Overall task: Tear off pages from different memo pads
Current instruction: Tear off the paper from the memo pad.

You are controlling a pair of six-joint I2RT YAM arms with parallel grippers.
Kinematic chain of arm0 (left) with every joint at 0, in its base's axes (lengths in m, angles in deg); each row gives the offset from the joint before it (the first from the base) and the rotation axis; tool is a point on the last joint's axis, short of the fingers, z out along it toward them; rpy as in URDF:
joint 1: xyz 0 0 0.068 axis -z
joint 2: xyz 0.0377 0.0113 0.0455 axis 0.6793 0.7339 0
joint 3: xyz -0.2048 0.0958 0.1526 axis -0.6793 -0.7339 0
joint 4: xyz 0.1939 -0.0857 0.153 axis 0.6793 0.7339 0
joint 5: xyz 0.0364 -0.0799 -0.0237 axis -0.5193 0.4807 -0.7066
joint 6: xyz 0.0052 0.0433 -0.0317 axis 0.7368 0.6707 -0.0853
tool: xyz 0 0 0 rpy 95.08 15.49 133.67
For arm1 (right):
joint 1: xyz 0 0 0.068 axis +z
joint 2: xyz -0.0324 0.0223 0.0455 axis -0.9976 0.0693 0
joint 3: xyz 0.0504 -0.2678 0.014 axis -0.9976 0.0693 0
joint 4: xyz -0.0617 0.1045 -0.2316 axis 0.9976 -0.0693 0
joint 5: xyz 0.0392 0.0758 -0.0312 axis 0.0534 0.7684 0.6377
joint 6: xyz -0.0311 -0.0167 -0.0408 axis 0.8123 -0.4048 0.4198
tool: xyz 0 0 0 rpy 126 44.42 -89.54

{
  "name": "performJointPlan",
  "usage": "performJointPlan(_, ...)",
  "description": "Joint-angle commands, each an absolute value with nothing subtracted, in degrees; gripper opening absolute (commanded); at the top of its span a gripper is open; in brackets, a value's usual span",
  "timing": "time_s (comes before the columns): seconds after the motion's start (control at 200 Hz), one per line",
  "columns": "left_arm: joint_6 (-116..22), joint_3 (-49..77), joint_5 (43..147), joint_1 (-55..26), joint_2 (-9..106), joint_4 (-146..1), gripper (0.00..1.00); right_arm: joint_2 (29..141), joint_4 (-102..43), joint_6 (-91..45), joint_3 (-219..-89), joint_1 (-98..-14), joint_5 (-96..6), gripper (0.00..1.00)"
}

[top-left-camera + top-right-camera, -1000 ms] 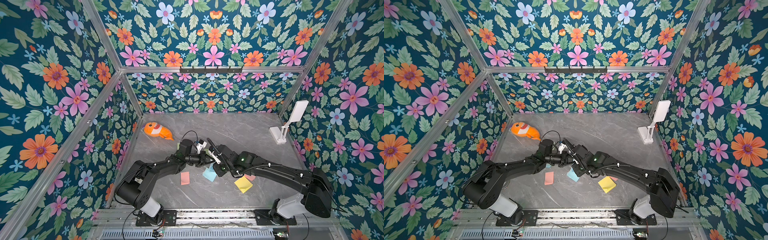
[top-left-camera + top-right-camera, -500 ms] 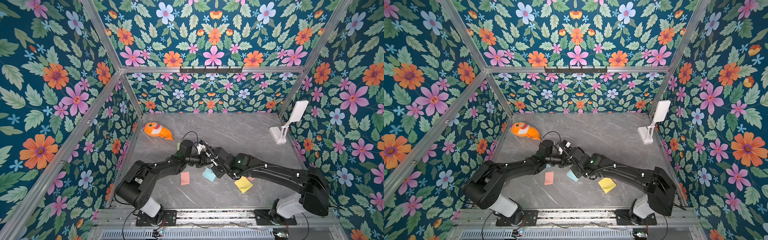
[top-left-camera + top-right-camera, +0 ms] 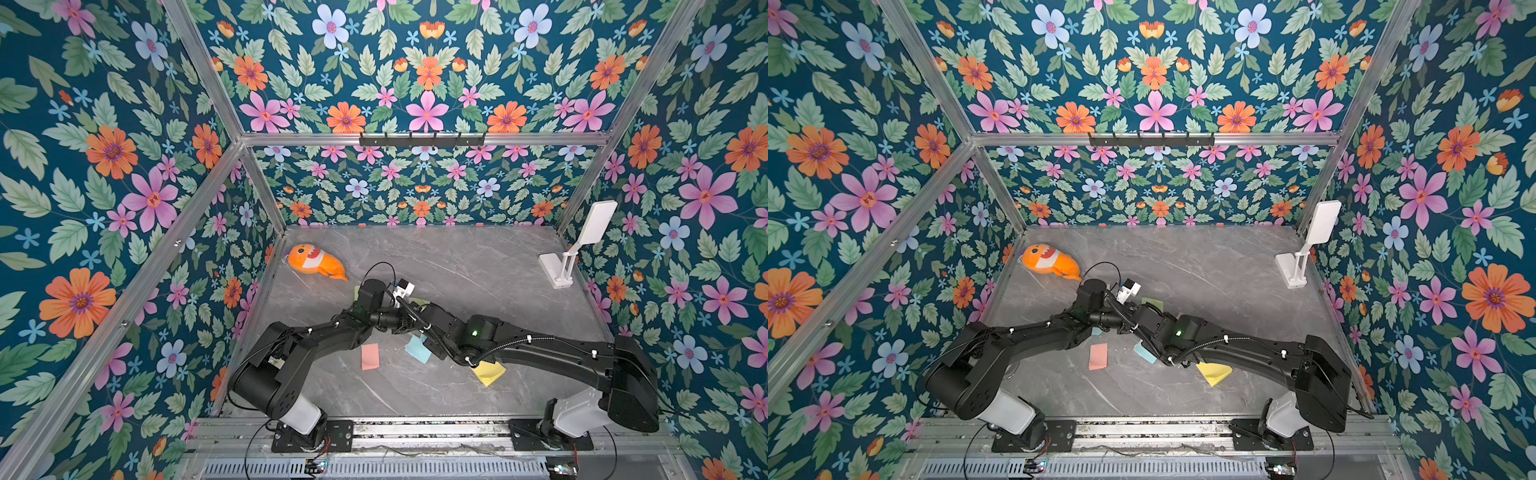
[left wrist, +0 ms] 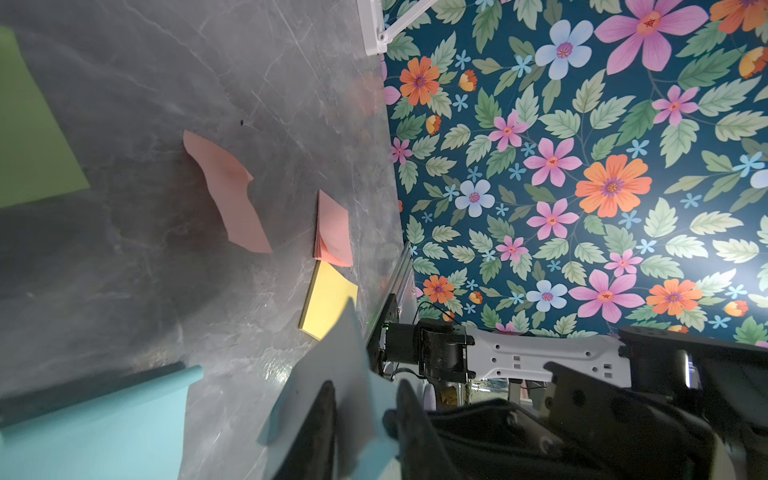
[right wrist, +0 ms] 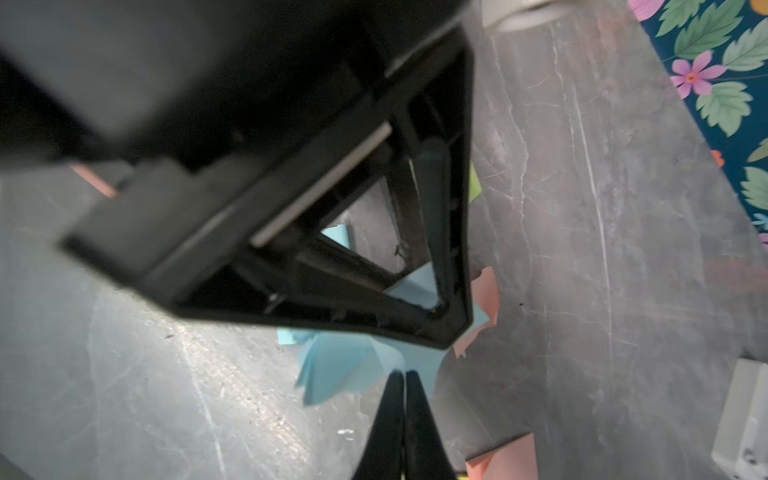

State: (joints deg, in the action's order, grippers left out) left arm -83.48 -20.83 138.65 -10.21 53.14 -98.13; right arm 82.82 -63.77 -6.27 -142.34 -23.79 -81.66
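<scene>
Pinching the blue page [image 5: 340, 374] at its edge, the right gripper [image 5: 404, 372] is pressed together; the left gripper [image 4: 365, 386] stands spread around that sheet, four o'clock from the orange fish [image 3: 316, 264].

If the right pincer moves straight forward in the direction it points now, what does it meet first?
The blue paper, lying right at the shut tips of the right pincer; whether it pinches that paper is unclear. Just beyond appears the left pincer, though depth is hard to judge.
</scene>
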Motion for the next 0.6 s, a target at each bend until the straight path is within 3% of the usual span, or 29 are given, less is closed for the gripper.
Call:
performJointPlan(0.0,-79.2,-21.6,138.2,-11.0,51.4,-98.0,0.38,82.0,-63.7,-2.1,-142.7,-23.6,-85.8,0.0)
performJointPlan(0.18,-72.4,-26.6,130.9,-11.3,45.0,-101.2,0.59,81.7,-66.2,-0.6,-145.0,-23.6,-87.2,0.0)
performJointPlan(0.34,-69.3,-34.7,123.3,-9.8,38.9,-113.3,0.75,81.0,-68.0,0.4,-147.9,-23.7,-86.7,0.0)
performJointPlan(0.595,-67.9,-33.8,124.6,-7.0,40.0,-114.9,0.75,79.7,-69.8,-0.2,-151.5,-23.7,-84.2,0.0)
